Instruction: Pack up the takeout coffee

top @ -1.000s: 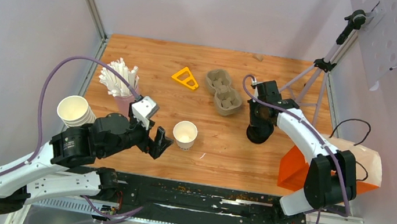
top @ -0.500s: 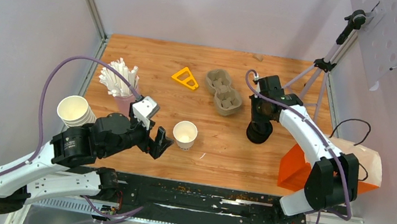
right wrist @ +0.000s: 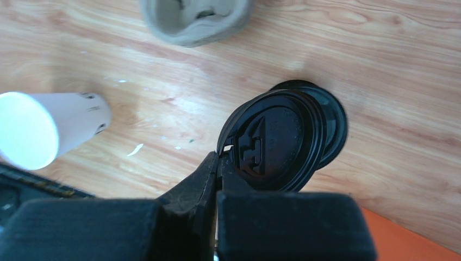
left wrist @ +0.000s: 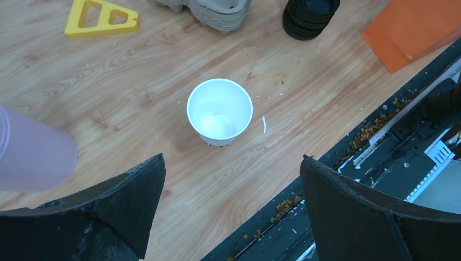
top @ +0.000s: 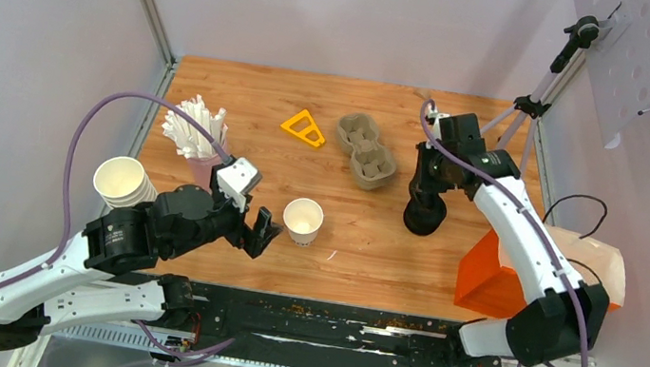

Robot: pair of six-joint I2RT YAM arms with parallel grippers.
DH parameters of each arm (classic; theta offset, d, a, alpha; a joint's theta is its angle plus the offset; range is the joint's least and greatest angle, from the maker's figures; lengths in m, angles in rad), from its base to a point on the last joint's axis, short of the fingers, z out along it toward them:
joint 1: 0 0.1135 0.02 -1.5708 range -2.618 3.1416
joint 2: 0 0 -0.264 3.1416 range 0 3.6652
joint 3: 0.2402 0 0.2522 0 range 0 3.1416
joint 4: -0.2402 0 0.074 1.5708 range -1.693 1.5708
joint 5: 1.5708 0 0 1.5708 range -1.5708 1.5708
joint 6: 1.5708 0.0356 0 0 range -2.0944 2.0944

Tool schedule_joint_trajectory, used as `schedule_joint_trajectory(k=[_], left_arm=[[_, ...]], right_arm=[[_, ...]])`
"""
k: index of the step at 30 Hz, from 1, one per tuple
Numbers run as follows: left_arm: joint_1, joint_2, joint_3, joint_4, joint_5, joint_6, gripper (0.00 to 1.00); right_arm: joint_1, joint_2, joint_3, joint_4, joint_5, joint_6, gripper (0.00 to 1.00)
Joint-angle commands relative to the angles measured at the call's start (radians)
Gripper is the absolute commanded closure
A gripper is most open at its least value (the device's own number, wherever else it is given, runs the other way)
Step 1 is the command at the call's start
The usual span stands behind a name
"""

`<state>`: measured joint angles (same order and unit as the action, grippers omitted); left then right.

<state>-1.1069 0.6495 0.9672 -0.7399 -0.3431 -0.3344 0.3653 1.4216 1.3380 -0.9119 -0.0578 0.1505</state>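
pinching: right gripper [right wrist: 220, 159], jaws clamped narrow on the near rim of a single black lid [right wrist: 274, 138]
black lid: round plastic, raised sip tab facing the wrist camera, lying over the stack of black lids [right wrist: 337, 117] and offset to one side of it; touching the stack or just clear of it, cannot tell
stack of black lids: standing on the wooden table [top: 220, 82], right of centre, just in front of the pulp cup carrier [top: 366, 151]
left gripper [left wrist: 231, 163]: jaws spread wide, holding nothing, well above the table with the white paper cup [left wrist: 219, 111] just ahead of the fingertips
white paper cup: upright, lidless, plain white inside, alone on the table towards the front edge, between the two arms; apart from both left fingers, well apart from the stack of black lids
pulp cup carrier: grey-brown moulded tray, cavities facing up, back centre of the table, set at a slant
yellow triangle [top: 304, 128]: flat plastic frame with cut-outs, just left of the pulp cup carrier
straws [top: 193, 127]: white wrapped bundle, fanned out, standing in a pink cup [top: 204, 168] at the left of the table
stack of cream paper cups [top: 123, 182]: nested, lidless, mouth towards the overhead camera, at the left table edge beside the left arm
orange bag [top: 483, 281]: at the right front corner of the table, partly behind the right arm
tripod [top: 529, 107]: legs at the back right corner, carrying a perforated white panel
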Motion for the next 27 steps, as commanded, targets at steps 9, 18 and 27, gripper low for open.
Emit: schedule_joint_trajectory(k=[9, 18, 27], left_arm=[[-0.006, -0.101, -0.213, 0.456, 0.167, 0.332, 0.0], [-0.005, -0.184, -0.397, 0.802, 0.353, 0.578, 0.0], [-0.005, -0.111, -0.424, 0.917, 0.371, 0.639, 0.0]], right_arm=[[0.108, -0.289, -0.127, 0.376, -0.56, 0.379, 1.0], [0.322, -0.389, -0.328, 0.814, -0.589, 0.725, 1.0], [0.416, -0.403, -0.367, 0.962, -0.568, 0.808, 1.0]])
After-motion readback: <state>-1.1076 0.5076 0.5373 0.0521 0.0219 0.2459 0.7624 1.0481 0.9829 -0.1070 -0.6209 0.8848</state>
